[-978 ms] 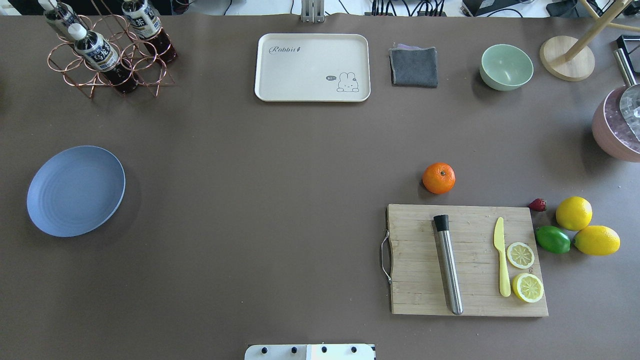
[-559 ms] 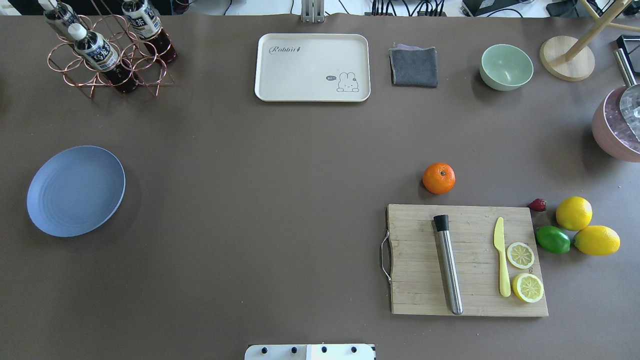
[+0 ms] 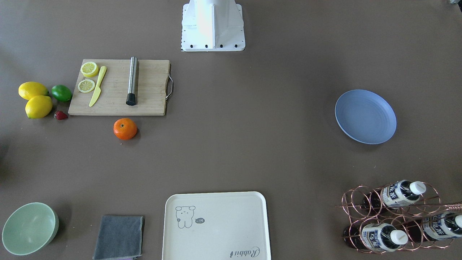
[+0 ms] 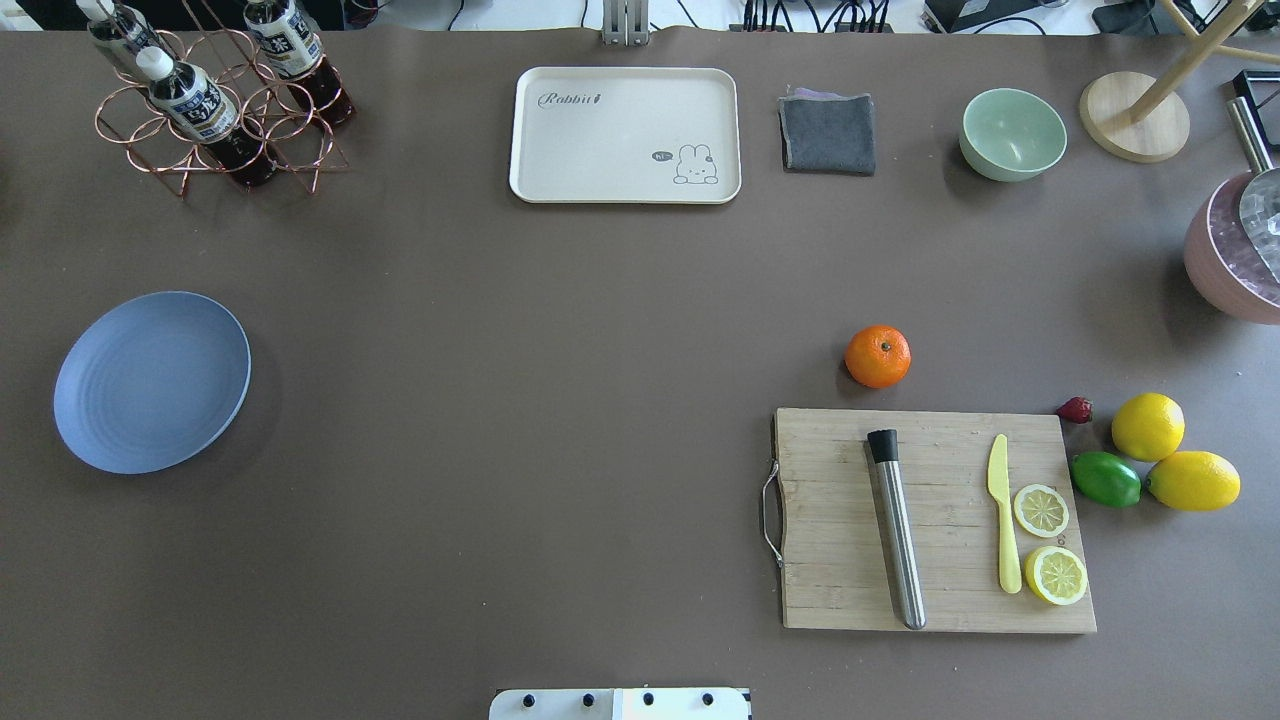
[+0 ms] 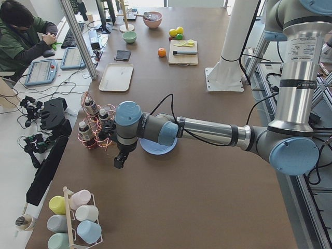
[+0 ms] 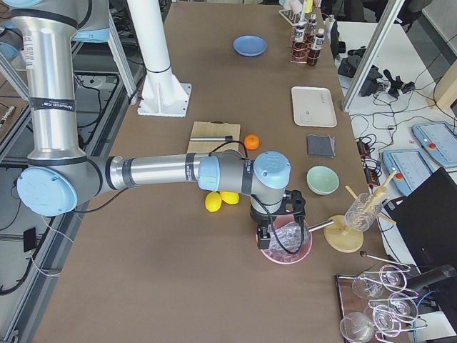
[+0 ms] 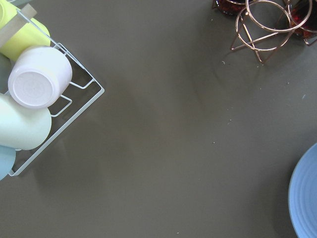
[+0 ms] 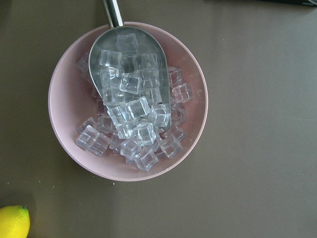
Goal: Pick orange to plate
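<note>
The orange (image 4: 877,356) sits alone on the brown table just beyond the wooden cutting board (image 4: 935,520); it also shows in the front view (image 3: 125,129). The blue-grey plate (image 4: 152,381) lies empty far off on the table's left side, and its edge (image 7: 304,198) shows in the left wrist view. My left gripper (image 5: 120,161) hangs past the plate near the table's left end. My right gripper (image 6: 275,234) hovers over a pink bowl of ice cubes (image 8: 64,99) at the right end. Both show only in the side views; the right one is open, but I cannot tell whether the left one is open or shut.
Two lemons (image 4: 1147,426), a lime (image 4: 1105,479) and a strawberry lie right of the board, which carries a steel muddler, a yellow knife and lemon slices. At the far edge stand a copper bottle rack (image 4: 215,110), cream tray (image 4: 625,135), grey cloth and green bowl (image 4: 1012,133).
</note>
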You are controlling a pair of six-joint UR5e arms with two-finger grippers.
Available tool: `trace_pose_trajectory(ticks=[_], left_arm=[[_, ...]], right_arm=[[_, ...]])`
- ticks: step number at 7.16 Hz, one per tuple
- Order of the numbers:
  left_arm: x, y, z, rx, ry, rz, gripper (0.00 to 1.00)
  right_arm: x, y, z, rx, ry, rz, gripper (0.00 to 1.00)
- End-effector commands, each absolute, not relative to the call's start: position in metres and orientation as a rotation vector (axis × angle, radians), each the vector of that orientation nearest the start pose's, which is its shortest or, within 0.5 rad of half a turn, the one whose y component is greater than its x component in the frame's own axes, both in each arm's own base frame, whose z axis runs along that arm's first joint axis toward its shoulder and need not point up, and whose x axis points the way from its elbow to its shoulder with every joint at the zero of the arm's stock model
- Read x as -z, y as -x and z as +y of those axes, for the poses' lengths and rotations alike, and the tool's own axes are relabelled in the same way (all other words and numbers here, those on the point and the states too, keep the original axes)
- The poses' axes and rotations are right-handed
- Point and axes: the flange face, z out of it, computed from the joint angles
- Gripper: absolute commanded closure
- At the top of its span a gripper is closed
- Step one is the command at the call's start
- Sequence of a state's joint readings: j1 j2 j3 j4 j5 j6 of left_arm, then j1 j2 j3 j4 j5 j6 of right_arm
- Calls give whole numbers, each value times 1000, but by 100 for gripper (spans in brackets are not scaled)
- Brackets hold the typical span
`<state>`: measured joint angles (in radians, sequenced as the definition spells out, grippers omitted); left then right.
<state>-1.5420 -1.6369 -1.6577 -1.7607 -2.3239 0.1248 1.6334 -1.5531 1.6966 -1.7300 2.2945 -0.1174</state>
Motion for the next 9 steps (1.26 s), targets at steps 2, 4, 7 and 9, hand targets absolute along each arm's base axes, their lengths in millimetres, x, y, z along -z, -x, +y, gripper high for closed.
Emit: trace_pose_trajectory(ticks=[2, 4, 7, 9], left_arm=[[-539, -5, -550, -296, -471, 785, 2], [-538, -23, -546, -222, -457, 830, 2], [-590, -80, -528, -174, -430, 931, 2], [-621, -133, -505, -137, -407, 1042, 2]], right_arm=[[-584, -69, -498, 70, -92, -802, 0], [-564, -21, -510, 42, -117, -827, 0], [-536, 40, -515, -44, -139, -887, 0], [-514, 71, -517, -64, -150, -919, 0]])
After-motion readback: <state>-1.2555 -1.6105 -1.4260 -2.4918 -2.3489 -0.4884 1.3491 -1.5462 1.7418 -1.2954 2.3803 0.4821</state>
